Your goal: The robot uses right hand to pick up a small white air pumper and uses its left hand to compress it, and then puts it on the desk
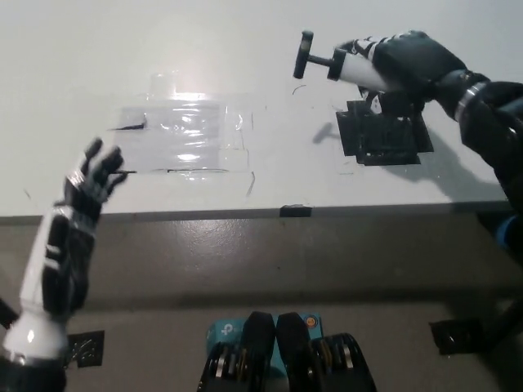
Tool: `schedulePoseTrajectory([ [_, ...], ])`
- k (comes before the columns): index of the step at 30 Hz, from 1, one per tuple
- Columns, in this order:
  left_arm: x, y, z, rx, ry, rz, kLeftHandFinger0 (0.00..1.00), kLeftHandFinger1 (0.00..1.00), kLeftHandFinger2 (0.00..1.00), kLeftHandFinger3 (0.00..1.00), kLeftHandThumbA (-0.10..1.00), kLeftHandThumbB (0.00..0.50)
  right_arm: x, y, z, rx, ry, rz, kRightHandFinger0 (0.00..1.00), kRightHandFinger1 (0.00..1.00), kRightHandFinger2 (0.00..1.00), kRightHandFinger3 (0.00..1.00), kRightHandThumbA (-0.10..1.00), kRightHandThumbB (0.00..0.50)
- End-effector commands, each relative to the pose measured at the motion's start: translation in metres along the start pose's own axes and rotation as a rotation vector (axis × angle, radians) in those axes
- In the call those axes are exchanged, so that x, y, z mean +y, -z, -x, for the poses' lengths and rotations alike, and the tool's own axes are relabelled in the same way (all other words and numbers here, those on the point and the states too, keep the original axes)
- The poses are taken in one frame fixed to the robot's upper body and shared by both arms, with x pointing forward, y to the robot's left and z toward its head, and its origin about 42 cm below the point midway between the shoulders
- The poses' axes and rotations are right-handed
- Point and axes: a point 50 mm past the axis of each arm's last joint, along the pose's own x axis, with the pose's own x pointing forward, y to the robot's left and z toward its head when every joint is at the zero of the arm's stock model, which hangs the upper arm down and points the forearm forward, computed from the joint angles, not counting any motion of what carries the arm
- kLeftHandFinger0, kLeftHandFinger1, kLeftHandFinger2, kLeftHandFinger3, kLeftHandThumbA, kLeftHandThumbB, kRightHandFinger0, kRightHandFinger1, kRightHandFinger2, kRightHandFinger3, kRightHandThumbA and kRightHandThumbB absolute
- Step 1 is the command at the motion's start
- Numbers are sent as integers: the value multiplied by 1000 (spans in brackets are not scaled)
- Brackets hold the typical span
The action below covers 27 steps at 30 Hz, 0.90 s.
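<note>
My black right hand (409,61) is shut on the small white air pumper (353,67) and holds it above the back right of the white desk (245,49). The pumper lies level, its black rod and T-handle (304,54) pointing to picture left. It hangs over the black square mat (384,135), and its shadow falls on the desk beside that mat. My white left hand (82,208) is at the lower left near the desk's front edge. That hand is open, fingers spread, and far from the pumper.
A clear plastic sheet (184,139) is taped flat on the desk left of centre. A small black tab (296,211) sits on the front edge. Below the edge lies grey floor, with a teal box (229,331) at the bottom.
</note>
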Motion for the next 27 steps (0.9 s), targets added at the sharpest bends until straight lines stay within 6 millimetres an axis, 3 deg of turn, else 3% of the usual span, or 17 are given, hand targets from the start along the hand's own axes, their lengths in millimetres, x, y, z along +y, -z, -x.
schedulePoseTrajectory([
  [1, -10, -7, 16, -80, 46, 2, 1000, 1000, 1000, 1000, 1000, 255, -30, -4, -27, 5, 160, 76, 0, 429, 861, 628, -100, 184],
  [4, -12, 2, 31, -34, 67, -13, 1000, 1000, 1000, 1000, 1000, 224, -5, 5, -36, 45, 123, 40, 27, 559, 910, 797, -100, 166],
  [7, -10, 9, 42, -10, 68, -26, 1000, 1000, 1000, 1000, 1000, 199, 15, 11, -37, 85, 64, 26, 49, 555, 904, 741, -100, 169],
  [9, -7, 12, 48, 11, 64, -39, 1000, 1000, 1000, 1000, 1000, 210, 29, 13, -37, 112, 37, 26, 27, 524, 904, 747, -100, 164],
  [11, -4, 13, 51, 22, 57, -27, 1000, 1000, 1000, 1000, 1000, 226, 44, 16, -36, 130, 33, 18, 0, 473, 866, 714, -100, 199],
  [13, -1, 14, 53, 27, 54, -35, 1000, 1000, 1000, 1000, 1000, 225, 53, 17, -34, 141, 30, 4, 0, 406, 810, 667, -100, 199],
  [16, 2, 15, 55, 31, 44, -29, 1000, 1000, 1000, 1000, 1000, 217, 77, 19, -27, 153, 15, -11, 0, 396, 818, 695, -100, 199],
  [19, 2, 15, 56, 32, 38, -35, 1000, 1000, 1000, 1000, 1000, 217, 88, 22, -23, 169, -30, -14, 7, 490, 934, 789, -100, 168],
  [20, 3, 15, 57, 32, 38, -32, 1000, 1000, 1000, 1000, 1000, 215, 92, 25, -21, 189, -49, -27, 116, 601, 1000, 881, -100, 192],
  [21, 3, 15, 57, 31, 38, -32, 1000, 1000, 1000, 1000, 1000, 214, 93, 27, -21, 216, -70, -48, 328, 791, 1000, 1000, -18, 235],
  [22, 3, 14, 56, 32, 38, -35, 1000, 1000, 1000, 1000, 1000, 216, 91, 30, -22, 248, -147, -99, 824, 1000, 1000, 1000, 383, 362],
  [23, 4, 14, 56, 32, 39, -36, 1000, 1000, 1000, 1000, 1000, 217, 90, 30, -22, 254, -172, -113, 1000, 1000, 1000, 1000, 417, 357],
  [24, 3, 14, 56, 30, 39, -33, 1000, 1000, 1000, 1000, 1000, 217, 87, 32, -23, 267, -226, -122, 1000, 1000, 1000, 1000, 537, 436],
  [25, 3, 14, 56, 29, 38, -30, 1000, 1000, 1000, 1000, 1000, 216, 85, 33, -23, 265, -230, -136, 1000, 1000, 1000, 1000, 556, 484],
  [27, 3, 14, 56, 28, 39, -29, 1000, 1000, 1000, 1000, 1000, 216, 78, 35, -21, 249, -204, -175, 1000, 1000, 1000, 1000, 639, 500],
])
